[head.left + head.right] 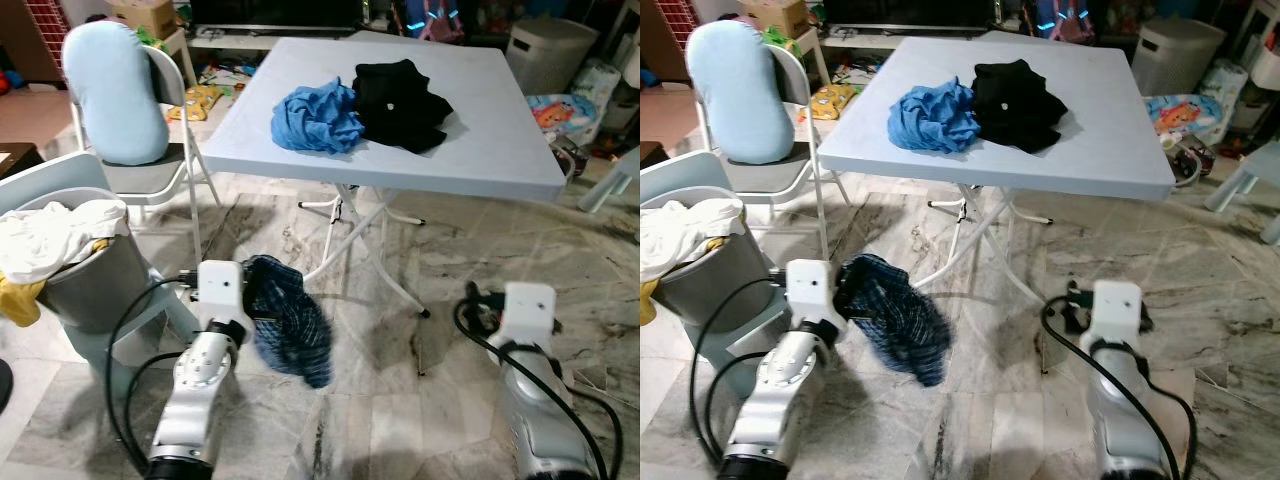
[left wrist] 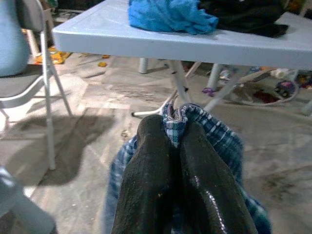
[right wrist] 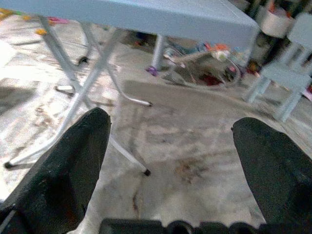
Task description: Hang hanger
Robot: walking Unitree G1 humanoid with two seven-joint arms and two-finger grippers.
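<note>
My left gripper is shut on a fold of a dark blue plaid garment. The garment hangs from the fingers, low over the marble floor in front of the table. A bunched edge of the plaid cloth sticks out between the two black fingertips. My right gripper stands open with nothing between its fingers and points at the floor under the table's right side. A crumpled blue cloth and a black garment lie side by side on the light blue folding table.
The table's white crossed legs stand just beyond the plaid garment. A grey basket piled with white laundry is at my left. Behind it stands a folding chair with a pale blue cushion. Toys and clutter lie beyond the table.
</note>
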